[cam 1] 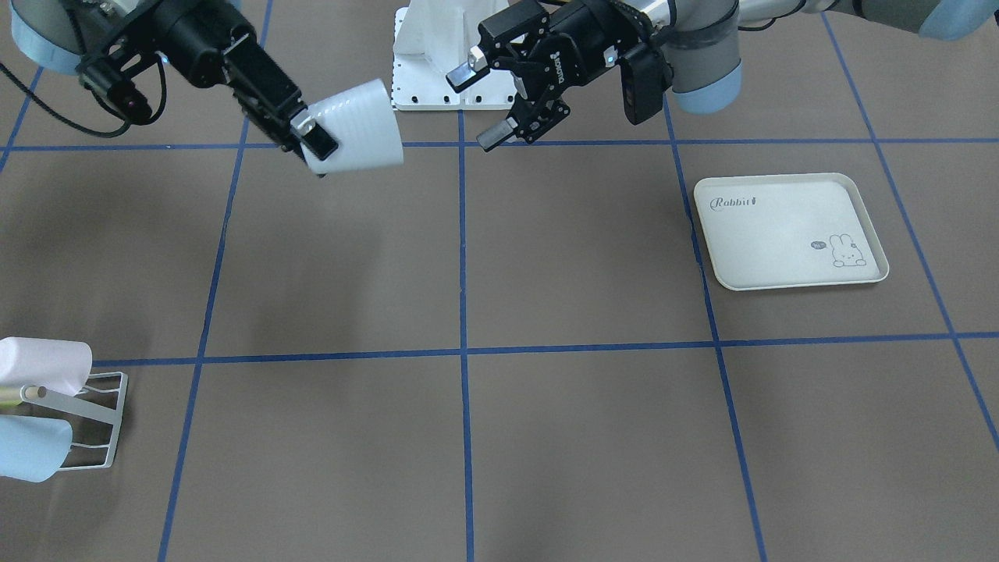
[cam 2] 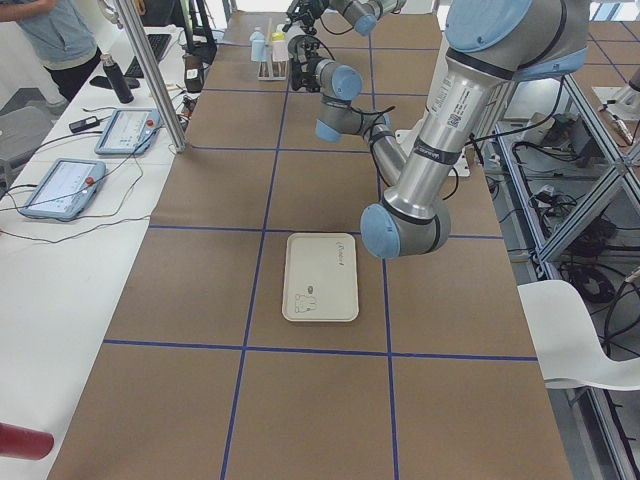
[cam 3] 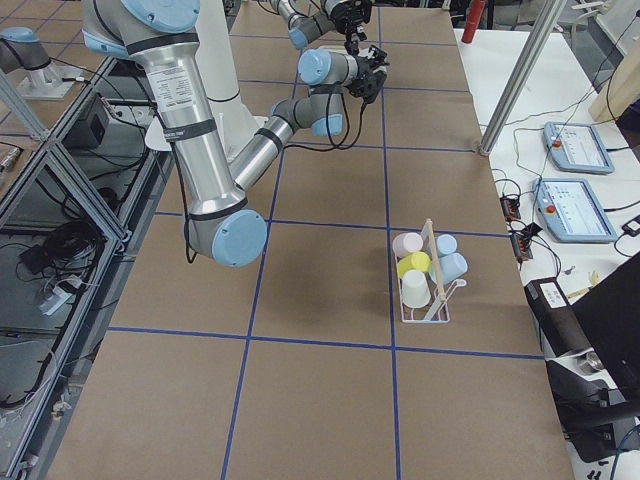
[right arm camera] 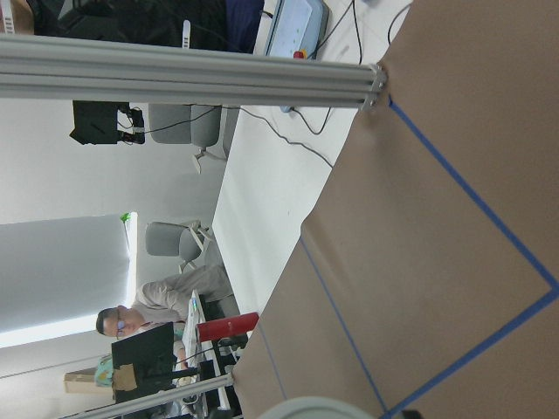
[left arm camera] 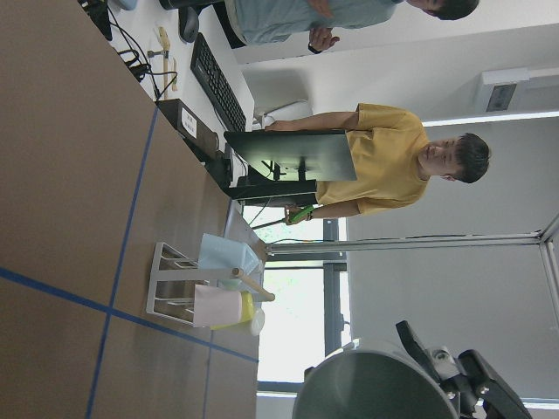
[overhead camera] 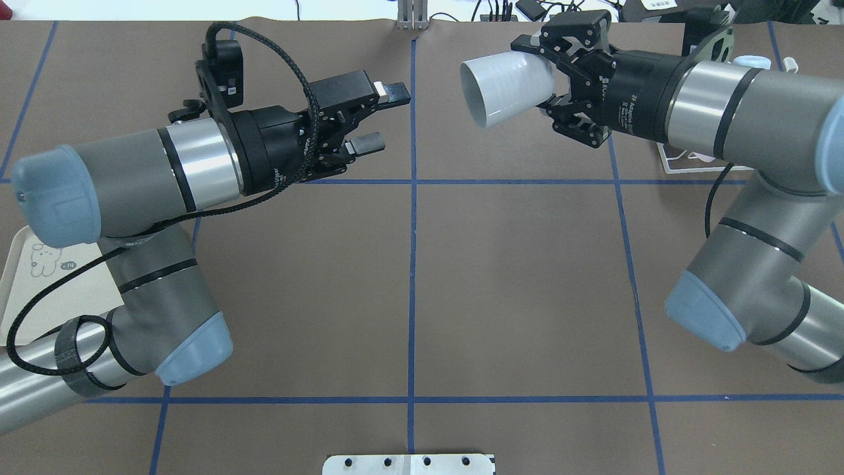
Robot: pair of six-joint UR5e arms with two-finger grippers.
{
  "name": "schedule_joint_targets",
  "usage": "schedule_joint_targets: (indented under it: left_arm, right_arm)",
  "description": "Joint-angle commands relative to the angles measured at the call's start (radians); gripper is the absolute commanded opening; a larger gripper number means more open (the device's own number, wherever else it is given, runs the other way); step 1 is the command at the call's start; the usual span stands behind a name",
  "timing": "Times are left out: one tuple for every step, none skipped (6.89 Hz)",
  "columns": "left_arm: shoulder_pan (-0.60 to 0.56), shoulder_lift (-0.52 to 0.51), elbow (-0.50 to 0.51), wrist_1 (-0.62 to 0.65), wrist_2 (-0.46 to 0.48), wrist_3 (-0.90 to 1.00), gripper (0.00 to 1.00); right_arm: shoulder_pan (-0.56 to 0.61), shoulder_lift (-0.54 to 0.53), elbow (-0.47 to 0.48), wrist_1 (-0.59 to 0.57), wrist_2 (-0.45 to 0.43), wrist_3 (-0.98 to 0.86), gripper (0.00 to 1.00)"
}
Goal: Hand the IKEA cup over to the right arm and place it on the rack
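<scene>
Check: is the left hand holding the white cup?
No, the left hand is open and empty; the white cup is clamped in the right hand.

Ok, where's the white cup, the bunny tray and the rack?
white cup (cam 1: 359, 125): front-facing view, on its ribbed side.
bunny tray (cam 1: 769, 234): front-facing view, on its bare middle.
rack (cam 1: 119, 421): front-facing view, on the white wire frame at its end.

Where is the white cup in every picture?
Front-facing: white cup upper left.
Overhead: upper right, in the right gripper.
Exterior left: too small to tell.
Exterior right: too small to tell.
Left wrist: bottom, its open mouth.
Right wrist: bottom edge, rim only.
Shared landmark: the blue tape lines.
</scene>
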Motion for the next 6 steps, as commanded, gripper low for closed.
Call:
schedule_joint_targets:
  left_arm:
    - [-0.023, 0.037, -0.018, 0.091, 0.000, 0.097, 1.00]
    - [-0.029, 0.028, -0.039, 0.190, 0.000, 0.138, 1.00]
    - [-0.037, 0.031, -0.085, 0.299, 0.000, 0.234, 1.00]
    - [-0.048, 0.037, -0.126, 0.406, 0.000, 0.298, 1.00]
    - [-0.054, 0.034, -0.145, 0.490, 0.003, 0.339, 1.00]
    - [-0.068, 0.035, -0.145, 0.531, 0.003, 0.368, 1.00]
  right_arm:
    - [0.111, -0.002, -0.063, -0.142, -0.011, -0.303, 0.00]
    - [0.163, -0.002, -0.063, -0.247, -0.013, -0.460, 0.00]
    - [0.226, -0.002, -0.066, -0.321, -0.013, -0.599, 0.00]
    - [0.280, -0.001, -0.084, -0.394, -0.016, -0.759, 0.00]
    - [0.347, 0.001, -0.133, -0.404, -0.019, -0.911, 0.00]
    - [0.387, -0.001, -0.179, -0.401, -0.019, -1.012, 0.00]
